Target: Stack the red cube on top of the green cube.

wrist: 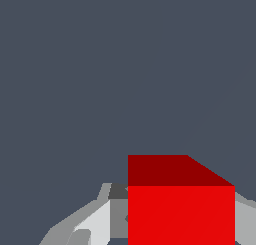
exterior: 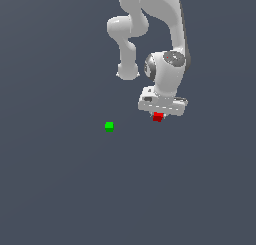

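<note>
Beneath the white arm [exterior: 165, 44], smooth and rounded in its glossy shells, the gripper [exterior: 159, 114] hangs over a flat, featureless grey-blue floor [exterior: 60, 189]. Jaws appear clenched on the red cube [exterior: 158, 117], seated between the fingers [wrist: 95, 224] in the wrist view; whether it is lifted clear of the floor cannot be told. Green cube [exterior: 109, 126]: matte, sharp-edged, equal in size, resting well apart toward the exterior view's left. Risks, as judged: the smooth faces may slip in a shallow grip; an off-centre or tilted release on so small a top could topple either cube.
</note>
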Available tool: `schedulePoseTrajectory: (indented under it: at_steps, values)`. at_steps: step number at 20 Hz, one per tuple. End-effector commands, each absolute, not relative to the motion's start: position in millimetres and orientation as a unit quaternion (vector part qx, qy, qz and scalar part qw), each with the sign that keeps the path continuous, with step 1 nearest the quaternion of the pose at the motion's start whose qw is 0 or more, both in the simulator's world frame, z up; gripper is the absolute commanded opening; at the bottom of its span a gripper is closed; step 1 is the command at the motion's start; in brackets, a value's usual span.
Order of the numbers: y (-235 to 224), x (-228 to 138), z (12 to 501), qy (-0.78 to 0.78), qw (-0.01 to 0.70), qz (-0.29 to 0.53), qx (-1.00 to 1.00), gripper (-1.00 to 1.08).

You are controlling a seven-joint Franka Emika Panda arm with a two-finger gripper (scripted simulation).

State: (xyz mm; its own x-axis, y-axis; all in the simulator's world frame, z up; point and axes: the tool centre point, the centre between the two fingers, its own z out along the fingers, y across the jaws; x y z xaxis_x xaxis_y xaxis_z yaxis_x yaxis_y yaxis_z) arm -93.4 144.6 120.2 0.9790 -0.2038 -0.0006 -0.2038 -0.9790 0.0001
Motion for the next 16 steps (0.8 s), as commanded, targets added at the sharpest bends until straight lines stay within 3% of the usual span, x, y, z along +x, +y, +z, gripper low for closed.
schedulePoseTrajectory:
  at_steps: [1,8,16]
  values:
    - [142,-93,120,-0.103,0.000,0.000,0.995,-1.00]
    - [110,-95,112,-0.103,0.000,0.000,0.995,-1.00]
    - [37,-97,94,-0.103,0.000,0.000,0.995,-1.00]
